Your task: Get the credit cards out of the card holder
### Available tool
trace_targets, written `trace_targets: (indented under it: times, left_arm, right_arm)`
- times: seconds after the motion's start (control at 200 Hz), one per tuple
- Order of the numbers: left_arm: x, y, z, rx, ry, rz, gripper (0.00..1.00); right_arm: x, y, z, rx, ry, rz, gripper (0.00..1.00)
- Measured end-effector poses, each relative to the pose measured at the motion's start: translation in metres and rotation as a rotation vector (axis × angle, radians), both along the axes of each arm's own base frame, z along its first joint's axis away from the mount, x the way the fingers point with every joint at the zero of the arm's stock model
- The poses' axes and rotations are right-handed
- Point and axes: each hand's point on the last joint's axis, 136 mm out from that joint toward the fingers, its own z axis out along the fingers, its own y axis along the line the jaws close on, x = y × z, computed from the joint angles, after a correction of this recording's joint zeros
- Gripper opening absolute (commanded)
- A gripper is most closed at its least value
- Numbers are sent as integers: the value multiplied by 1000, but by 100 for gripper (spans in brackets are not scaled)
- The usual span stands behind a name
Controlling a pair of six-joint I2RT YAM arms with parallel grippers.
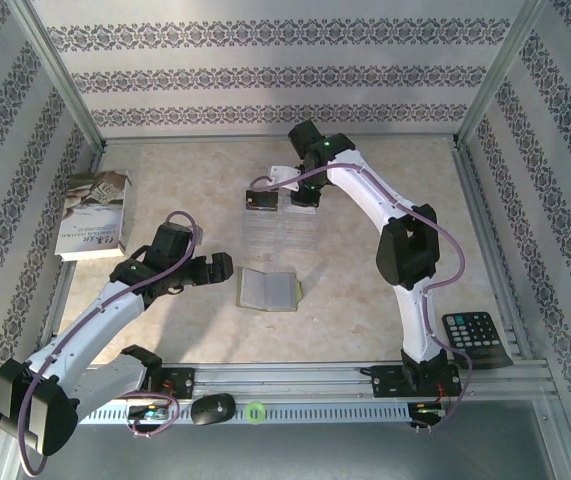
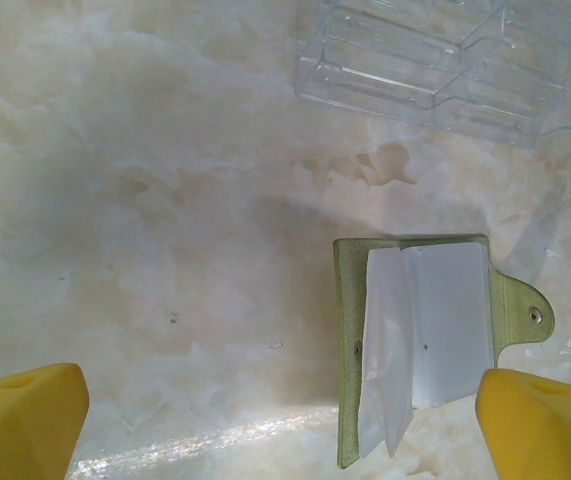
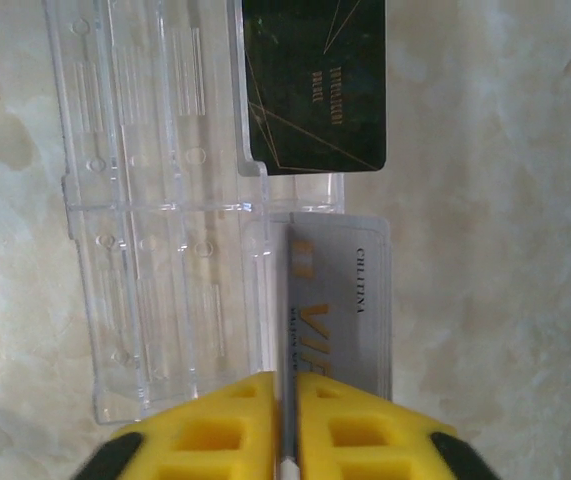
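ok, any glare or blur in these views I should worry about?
Left wrist: bright glare streak on the table, yellow fingers slightly soft. Right wrist: clear tray nearly vanishes into the tabletop, black card sharp but its print is dim. Top: even light, only soft shadows.

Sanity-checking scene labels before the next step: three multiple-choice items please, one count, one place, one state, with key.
1. How many cards show at the clear plastic tray? A one; B two; C four.
2. Where is the yellow-green folding card holder? A on the pale marble-pattern table; B in that tray; C on the floor.
3. The left tool is: A wide open, empty; B shut on the holder; C shut on a card.
Key: 1B, a black rectangular card and a silvery-white rectangular card; 2A, it lies open on bare tabletop; 3A, its yellow fingers stand far apart.
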Motion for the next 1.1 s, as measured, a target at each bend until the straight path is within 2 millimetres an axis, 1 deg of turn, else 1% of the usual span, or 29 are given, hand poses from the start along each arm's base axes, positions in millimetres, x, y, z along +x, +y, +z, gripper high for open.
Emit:
trace_targets:
  times: [0.025,0.05,0.12,0.175,0.24,0.27,0.31,0.32,0.33,0.335,0.34,0.345,0.355,0.405,0.465,0.5,0.535,0.58,0.63,0.68,0.754,0.794,0.844,0.914,0.974,1.029,1.099]
  left_arm:
    - [0,0,0,-1,0,-1,99]
    - [0,0,0,-1,0,-1,99]
    - [0,0,1,-3,-4,-1,99]
    - [0,0,3,-6,-13,-1,99]
    - [2,-1,8,-14,-35,0,99]
    - [3,-1,11,-17,-49,2,99]
    - [4,0,16,-22,-71,5,99]
    - [5,0,18,-22,-79,7,99]
    - [6,0,19,-23,-87,9,99]
    - [6,1,20,-23,-90,11,99]
    - [7,1,20,-23,-92,12,99]
    - [7,1,21,-23,-97,12,99]
    - [8,1,23,-23,-106,16,99]
    - [14,3,31,-23,-151,31,99]
    - [23,8,42,-18,-215,61,99]
    - [29,11,48,-13,-254,84,99]
    - [36,15,54,-3,-293,111,99]
    - [45,22,60,13,-338,150,99]
    - [55,31,66,46,-390,196,99]
    - [64,40,70,90,-440,233,99]
    - [78,57,72,182,-503,284,99]
    - [87,67,71,235,-527,307,99]
    - [96,80,67,291,-541,333,99]
    - [107,106,55,366,-531,384,100]
    - [112,129,39,413,-508,430,99]
    - [112,152,19,451,-471,477,99]
    - [109,170,-5,493,-430,505,99]
  right_arm:
    - [1,1,1,8,-2,-9,36]
    - [3,2,1,15,-7,-16,39]
    - [8,7,5,50,-36,-28,42]
    - [9,11,8,84,-57,-35,44]
    - [7,13,21,148,-98,-63,47]
    - [5,14,30,187,-121,-81,50]
    - [0,15,45,243,-155,-105,63]
    - [-1,15,50,268,-163,-125,69]
    - [-3,15,55,285,-176,-125,79]
    - [-3,15,57,292,-181,-123,88]
    - [-4,15,60,303,-189,-125,93]
    - [-5,15,61,309,-190,-131,96]
    - [-6,15,67,335,-197,-152,98]
    - [-15,15,95,444,-257,-185,98]
    - [-24,10,130,593,-335,-258,98]
    - [-30,6,147,677,-373,-299,98]
    - [-34,1,158,746,-403,-347,98]
    - [-37,-7,165,814,-431,-415,98]
    - [-36,-18,163,867,-440,-512,98]
    - [-33,-28,151,891,-433,-615,98]
    - [-29,-44,123,885,-407,-771,98]
    - [-29,-54,106,868,-395,-851,98]
    - [-30,-64,90,851,-389,-925,98]
    - [-33,-79,70,819,-389,-1012,98]
    - [-35,-91,62,794,-407,-1079,98]
    - [-36,-102,60,779,-437,-1131,98]
    - [-37,-115,65,774,-485,-1186,98]
